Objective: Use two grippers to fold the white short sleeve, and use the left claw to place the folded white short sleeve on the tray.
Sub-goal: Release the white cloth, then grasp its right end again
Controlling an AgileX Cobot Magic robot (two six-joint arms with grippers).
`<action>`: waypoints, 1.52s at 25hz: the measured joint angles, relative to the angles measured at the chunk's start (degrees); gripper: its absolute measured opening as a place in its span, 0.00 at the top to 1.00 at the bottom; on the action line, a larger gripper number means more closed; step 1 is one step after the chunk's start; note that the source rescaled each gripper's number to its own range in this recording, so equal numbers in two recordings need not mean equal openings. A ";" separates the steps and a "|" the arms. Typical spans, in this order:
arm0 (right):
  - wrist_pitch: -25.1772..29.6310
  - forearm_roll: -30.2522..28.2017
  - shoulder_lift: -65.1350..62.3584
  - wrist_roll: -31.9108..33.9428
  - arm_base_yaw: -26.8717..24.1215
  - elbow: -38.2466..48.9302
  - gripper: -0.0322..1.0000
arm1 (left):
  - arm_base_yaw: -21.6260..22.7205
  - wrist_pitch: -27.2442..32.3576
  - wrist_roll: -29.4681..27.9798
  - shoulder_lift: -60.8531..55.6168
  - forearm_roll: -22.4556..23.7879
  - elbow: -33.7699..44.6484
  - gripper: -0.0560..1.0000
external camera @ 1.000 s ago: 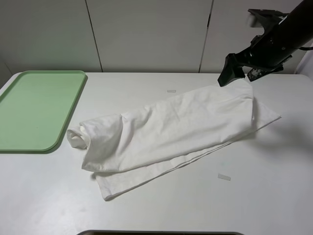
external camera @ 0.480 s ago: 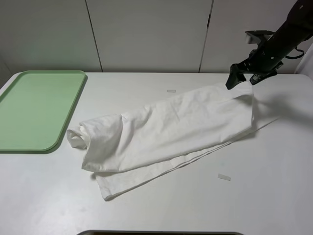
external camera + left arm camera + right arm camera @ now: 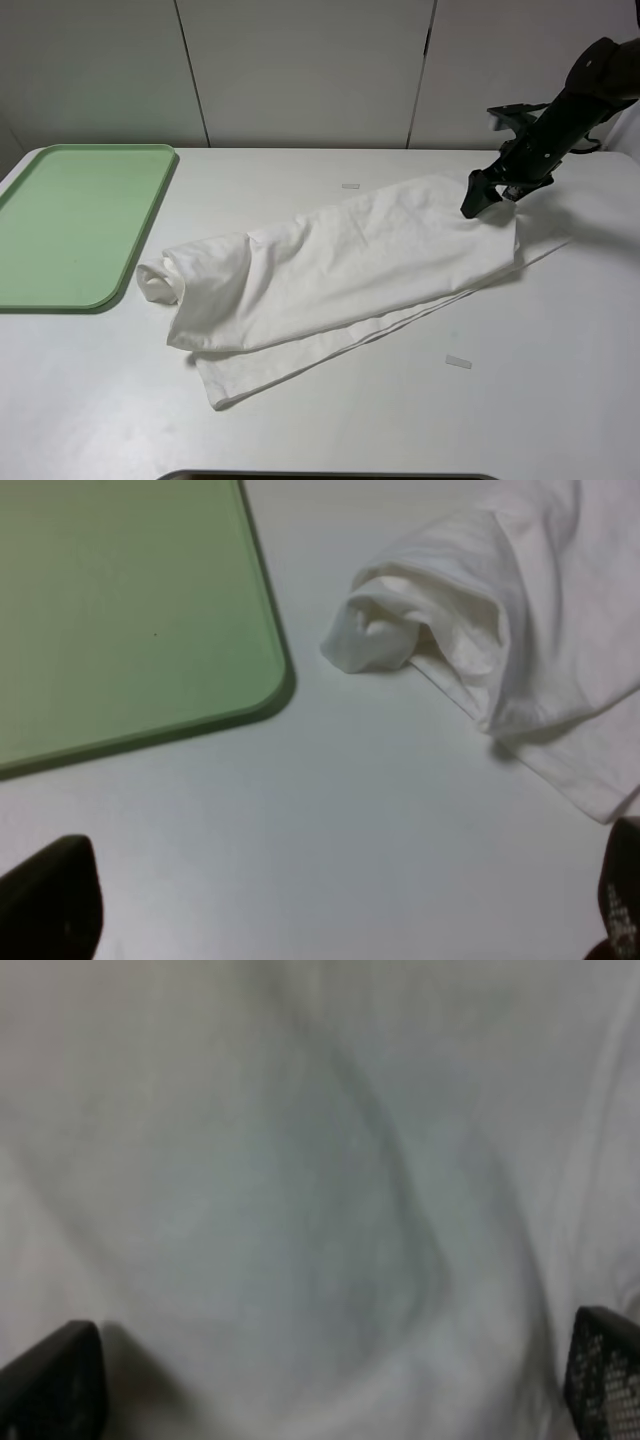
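The white short sleeve (image 3: pixel 340 270) lies across the middle of the table (image 3: pixel 520 400), front left to back right. The tray (image 3: pixel 70 225) lies left of it, near its rolled end. The right tool (image 3: pixel 485 195) meets its back-right end, seemingly touching.

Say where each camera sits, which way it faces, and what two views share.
Exterior high: mounted high, looking down on table, tray, white short sleeve; right gripper shows.
Left wrist: on left arm, facing down at tray corner and shirt's rolled end; open left fingers show.
Right wrist: close above the shirt's cloth; open right fingers show.
Shared: exterior and left wrist both see the tray.
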 joint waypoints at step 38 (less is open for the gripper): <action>-0.66 -2.48 0.45 4.41 -3.54 0.48 0.00 | 0.00 0.00 0.00 0.00 -0.01 0.00 0.00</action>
